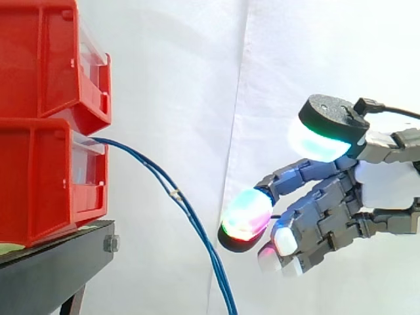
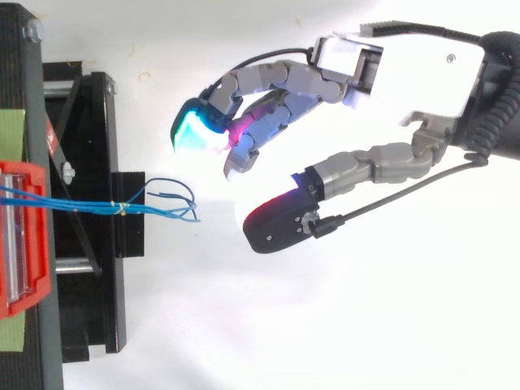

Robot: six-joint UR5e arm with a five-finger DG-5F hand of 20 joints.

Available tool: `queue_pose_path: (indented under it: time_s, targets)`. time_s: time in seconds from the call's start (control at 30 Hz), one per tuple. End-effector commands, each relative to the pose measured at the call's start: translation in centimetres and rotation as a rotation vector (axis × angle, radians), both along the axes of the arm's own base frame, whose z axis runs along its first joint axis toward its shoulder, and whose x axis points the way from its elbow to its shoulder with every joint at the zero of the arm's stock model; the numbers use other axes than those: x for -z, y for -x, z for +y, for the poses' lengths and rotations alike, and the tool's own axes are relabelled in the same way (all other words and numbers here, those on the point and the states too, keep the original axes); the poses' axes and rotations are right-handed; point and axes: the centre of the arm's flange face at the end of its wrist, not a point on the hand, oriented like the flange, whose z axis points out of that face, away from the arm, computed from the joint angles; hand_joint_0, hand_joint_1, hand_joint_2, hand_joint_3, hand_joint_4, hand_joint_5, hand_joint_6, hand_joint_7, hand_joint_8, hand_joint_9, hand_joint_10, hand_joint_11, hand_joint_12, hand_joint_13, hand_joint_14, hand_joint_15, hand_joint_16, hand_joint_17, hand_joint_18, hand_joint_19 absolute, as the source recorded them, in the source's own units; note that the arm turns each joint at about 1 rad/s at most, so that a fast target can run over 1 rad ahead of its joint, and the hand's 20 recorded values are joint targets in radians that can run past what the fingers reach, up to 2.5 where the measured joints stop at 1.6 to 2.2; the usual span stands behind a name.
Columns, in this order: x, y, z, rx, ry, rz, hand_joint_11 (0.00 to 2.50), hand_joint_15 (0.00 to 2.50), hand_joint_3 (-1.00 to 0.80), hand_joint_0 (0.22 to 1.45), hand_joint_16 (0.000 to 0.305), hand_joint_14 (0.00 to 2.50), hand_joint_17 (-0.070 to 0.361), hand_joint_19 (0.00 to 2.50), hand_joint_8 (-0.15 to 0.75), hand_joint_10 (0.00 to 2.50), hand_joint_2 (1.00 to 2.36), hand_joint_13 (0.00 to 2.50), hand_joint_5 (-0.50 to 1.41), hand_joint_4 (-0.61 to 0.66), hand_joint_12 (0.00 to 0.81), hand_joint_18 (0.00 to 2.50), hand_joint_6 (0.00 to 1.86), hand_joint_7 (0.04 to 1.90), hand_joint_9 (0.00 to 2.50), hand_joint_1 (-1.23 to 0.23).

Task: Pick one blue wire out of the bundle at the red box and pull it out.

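A bundle of thin blue wires [image 1: 176,194] comes out of the lower red box [image 1: 39,177] and droops down to the right, bound by a small tie partway along. From above, the wires [image 2: 89,205] run right from the box [image 2: 20,244] to loose looped ends. My hand [image 1: 387,187] hangs to the right of the bundle, apart from it. Its fingers are loosely bent toward the wires, the thumb spread away from them, and nothing is between them. The nearest glowing fingertip [image 1: 247,213] is a short way right of the wires. In the top view my hand [image 2: 422,73] sits right of the wire ends.
A second red box [image 1: 39,59] is stacked on the lower one. Both rest on a black stand [image 1: 52,269], which juts out under the wires in the top view [image 2: 89,268]. A white curtain hangs behind.
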Motion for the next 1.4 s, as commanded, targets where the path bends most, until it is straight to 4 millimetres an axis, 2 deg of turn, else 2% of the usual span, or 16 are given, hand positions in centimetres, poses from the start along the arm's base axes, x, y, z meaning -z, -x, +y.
queue_pose_path:
  time_s: [0.0, 0.53, 0.6, 0.63, 0.67, 0.73, 1.0, 1.27, 1.37]
  targets:
    - [-0.1, -0.2, -0.1, 0.012, 0.043, -0.005, 0.44, 0.21, -0.5, 0.52, 0.06, 0.01, 0.135, 0.31, 0.358, 0.01, 1.0, 0.73, -0.16, 0.39, 0.451, 0.61, 0.5, 0.8, 0.84, -0.58]
    - [-0.1, -0.4, 0.6, 0.063, 0.079, -0.016, 0.43, 0.25, -0.5, 0.52, 0.06, 0.01, 0.136, 0.34, 0.36, 0.01, 1.0, 0.78, -0.15, 0.39, 0.449, 0.66, 0.5, 0.8, 0.84, -0.58]
    - [0.6, -0.6, 0.7, 0.073, 0.083, -0.013, 0.43, 0.25, -0.5, 0.53, 0.06, 0.01, 0.136, 0.34, 0.361, 0.01, 1.0, 0.79, -0.15, 0.39, 0.447, 0.66, 0.5, 0.8, 0.84, -0.58]
    - [0.9, -0.9, 0.8, 0.077, 0.079, -0.018, 0.43, 0.25, -0.5, 0.53, 0.06, 0.01, 0.136, 0.34, 0.358, 0.01, 1.0, 0.79, -0.15, 0.39, 0.447, 0.66, 0.5, 0.8, 0.84, -0.58]
    - [1.1, -2.5, 1.3, 0.093, 0.071, -0.065, 0.43, 0.25, -0.5, 0.53, 0.06, 0.01, 0.136, 0.34, 0.359, 0.01, 1.0, 0.79, -0.15, 0.39, 0.449, 0.66, 0.5, 0.8, 0.85, -0.58]
    - [1.4, -3.0, 1.6, 0.093, 0.068, -0.072, 0.43, 0.25, -0.5, 0.53, 0.06, 0.01, 0.136, 0.35, 0.359, 0.01, 1.0, 0.79, -0.15, 0.4, 0.446, 0.67, 0.5, 0.8, 0.85, -0.58]
    - [0.9, -3.3, 2.1, 0.087, 0.071, -0.07, 0.43, 0.26, -0.5, 0.53, 0.06, 0.01, 0.135, 0.35, 0.361, 0.01, 1.0, 0.8, -0.15, 0.4, 0.446, 0.68, 0.5, 0.8, 0.85, -0.57]
    - [2.5, -4.9, 3.3, 0.075, 0.074, -0.101, 0.43, 0.27, -0.5, 0.53, 0.06, 0.01, 0.135, 0.36, 0.36, 0.01, 1.0, 0.81, -0.15, 0.4, 0.446, 0.68, 0.5, 0.8, 0.86, -0.57]
    - [2.3, -5.1, 3.6, 0.092, 0.076, -0.114, 0.43, 0.27, -0.5, 0.54, 0.06, 0.01, 0.135, 0.35, 0.359, 0.01, 1.0, 0.81, -0.15, 0.41, 0.445, 0.69, 0.5, 0.8, 0.86, -0.57]
